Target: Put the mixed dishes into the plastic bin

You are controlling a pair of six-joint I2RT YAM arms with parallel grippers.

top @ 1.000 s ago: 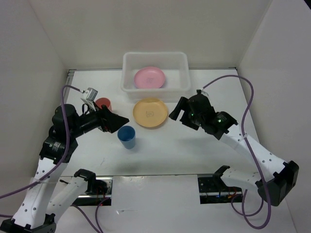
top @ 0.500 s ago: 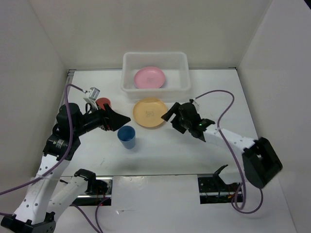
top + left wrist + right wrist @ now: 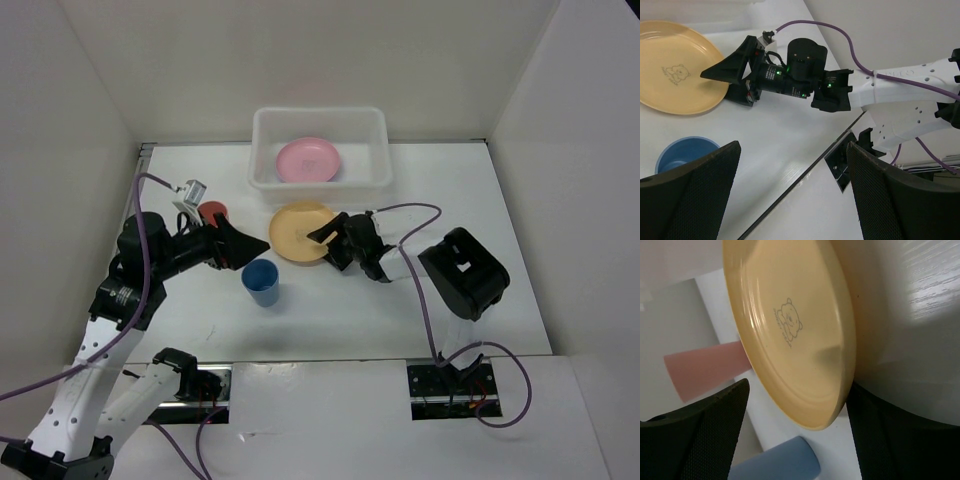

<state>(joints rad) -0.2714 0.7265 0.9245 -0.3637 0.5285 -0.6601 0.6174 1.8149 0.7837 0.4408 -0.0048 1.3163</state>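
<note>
Right gripper (image 3: 322,236) position has changed: within the last second its arm swung in from the right side of the table (image 3: 450,200) and now reaches the right rim of the yellow-orange plate (image 3: 298,232). Jaws stand wide with the rim between them — no grasp yet. This plate lies just in front of the plastic bin (image 3: 262,150), which already holds the pink plate (image 3: 308,160). Left gripper (image 3: 243,247) has barely moved; jaws wide, empty, between red cup (image 3: 212,212) and blue cup (image 3: 261,282). Probable step in hand: pinching the rim.

The white arms (image 3: 905,90) have black joints (image 3: 805,55) (white markings (image 3: 775,71)) and purple cables (image 3: 815,23).
</note>
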